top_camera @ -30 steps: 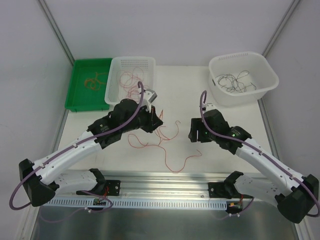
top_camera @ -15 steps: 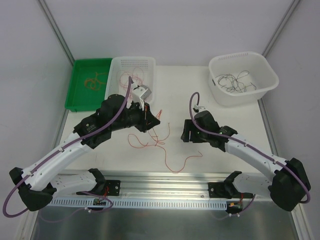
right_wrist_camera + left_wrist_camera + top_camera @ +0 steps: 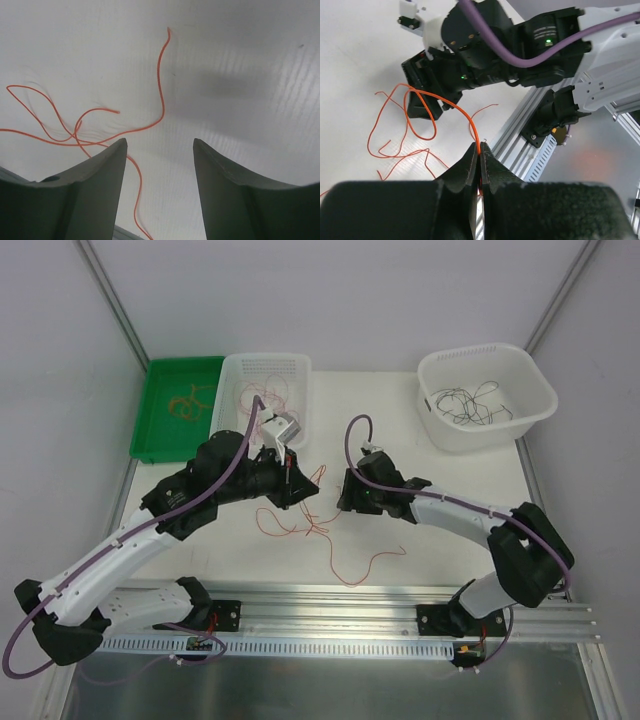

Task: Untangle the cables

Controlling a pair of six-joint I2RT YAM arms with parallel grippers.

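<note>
While tight between left fingers (image 3: 462, 172), one red cable (image 3: 462, 112).

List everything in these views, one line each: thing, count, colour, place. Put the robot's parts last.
loose red cables: one tangle, number unclear, red, table centre
green tray: one, green, far left; orange-tan cables inside
basket: one, white, right of the tray; other red cables inside
tub: one, white, far right; black cables inside
table: one, white
rail: one, silver, near edge
left arm, right arm: white and black, purple hoses
left pincer: black, shut on one of the loose red cables
right pincer: dark, open over the tangle
</note>
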